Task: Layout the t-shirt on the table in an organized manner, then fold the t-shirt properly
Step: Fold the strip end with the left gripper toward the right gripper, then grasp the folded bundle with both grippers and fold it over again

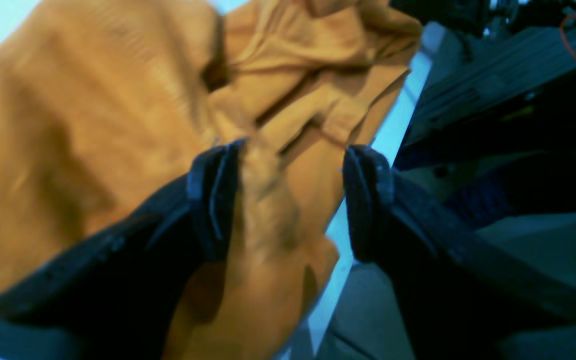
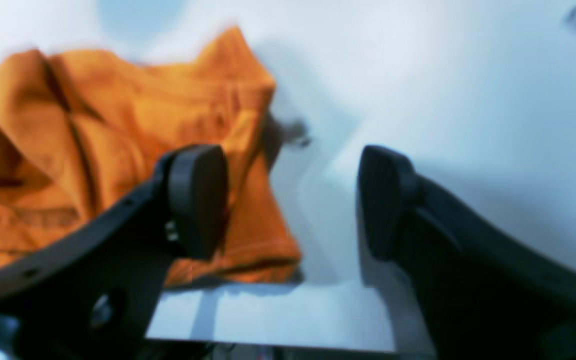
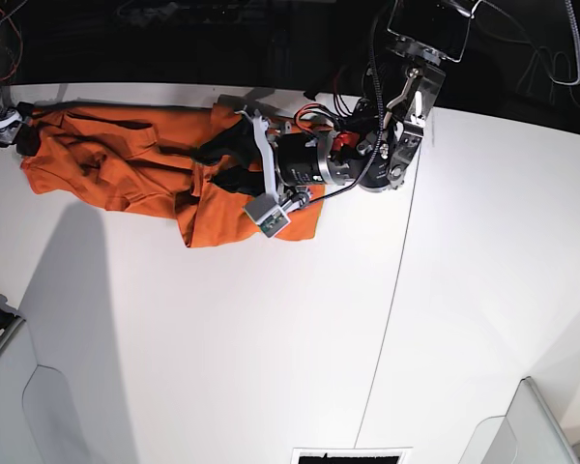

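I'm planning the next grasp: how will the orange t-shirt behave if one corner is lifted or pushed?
The t-shirt lies crumpled in soft folds on the table, so it is probably floppy: a lifted corner would likely drape and drag the rest. Pushed, it would probably bunch into more wrinkles instead of sliding flat. It should neither roll nor tip.
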Robot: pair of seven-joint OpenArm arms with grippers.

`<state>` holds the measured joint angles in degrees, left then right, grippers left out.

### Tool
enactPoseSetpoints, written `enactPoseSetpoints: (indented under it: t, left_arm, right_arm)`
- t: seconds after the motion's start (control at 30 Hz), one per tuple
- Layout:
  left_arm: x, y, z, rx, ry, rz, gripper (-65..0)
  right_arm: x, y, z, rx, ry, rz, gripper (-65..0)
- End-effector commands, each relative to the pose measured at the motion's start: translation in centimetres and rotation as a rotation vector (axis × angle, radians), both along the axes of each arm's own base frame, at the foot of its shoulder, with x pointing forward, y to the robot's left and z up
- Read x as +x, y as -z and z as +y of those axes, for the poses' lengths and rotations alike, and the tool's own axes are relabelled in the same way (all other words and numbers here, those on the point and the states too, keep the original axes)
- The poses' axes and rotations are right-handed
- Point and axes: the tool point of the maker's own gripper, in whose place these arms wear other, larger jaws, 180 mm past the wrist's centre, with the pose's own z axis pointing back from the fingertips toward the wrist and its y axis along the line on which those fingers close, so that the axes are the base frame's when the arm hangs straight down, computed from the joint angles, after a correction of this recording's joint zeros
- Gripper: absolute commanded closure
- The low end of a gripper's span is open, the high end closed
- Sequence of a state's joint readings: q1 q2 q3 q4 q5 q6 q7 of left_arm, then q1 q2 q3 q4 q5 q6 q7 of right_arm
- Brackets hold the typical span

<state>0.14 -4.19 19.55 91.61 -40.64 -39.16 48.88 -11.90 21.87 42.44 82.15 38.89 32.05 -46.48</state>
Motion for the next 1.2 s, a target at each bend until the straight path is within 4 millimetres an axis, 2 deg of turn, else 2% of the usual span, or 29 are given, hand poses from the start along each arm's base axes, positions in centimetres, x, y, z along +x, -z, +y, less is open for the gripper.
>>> enactPoseSetpoints:
  t: [0.0,0.3,0.33,0.4,0.5,0.67,0.77,0.87,0.93,1.03,1.1,1.17]
  left_arm:
    - [1.0,-2.1,-0.4,-0.068,-0.008,-0.044,-36.3]
    - [3.7,-3.3,2.9,-0.137,-0.139,-0.021,-36.3]
    - [4.0,-3.5,3.3,-0.145,-0.154,-0.022,-36.3]
    - [4.5,-3.7,4.1,-0.156,-0.184,-0.024,-36.3]
    - [5.3,-3.7,5.4,-0.153,-0.227,-0.028,-36.3]
    - [6.8,-3.4,9.7,-0.109,-0.318,-0.049,-36.3]
    - [7.7,-3.1,13.3,-0.063,-0.388,-0.067,-36.3]
    - [7.9,-2.6,15.8,-0.021,-0.429,-0.070,-36.3]
    - [7.0,-1.5,16.4,0.003,-0.428,-0.042,-36.3]
    - [4.7,1.0,15.9,0.021,-0.407,0.040,-36.3]
    - [3.1,2.8,15.0,0.021,-0.385,0.099,-36.2]
    - [1.5,4.5,14.0,0.025,-0.358,0.157,-36.3]
  right_arm:
    - [1.0,-1.2,0.0,0.001,-0.023,-0.050,-41.5]
    - [2.2,0.0,4.4,0.067,-0.136,-0.036,-41.1]
    - [2.2,0.1,4.8,0.070,-0.145,-0.032,-38.7]
    - [2.3,0.3,5.0,0.069,-0.153,-0.030,-26.3]
    - [2.3,0.2,4.4,0.046,-0.141,-0.036,0.0]
    - [2.9,-1.2,1.9,0.006,-0.075,-0.086,0.0]
    - [3.3,-2.9,-0.2,-0.001,-0.017,-0.129,0.0]
    - [3.8,-5.1,-1.2,0.014,-0.004,-0.184,0.0]
    - [4.5,-6.9,-0.4,0.026,-0.032,-0.234,0.0]
    - [5.6,-9.5,2.0,0.016,-0.112,-0.304,0.0]
    - [6.2,-10.8,4.5,0.019,-0.172,-0.348,0.0]
    - [6.8,-11.8,7.9,0.030,-0.245,-0.387,0.0]
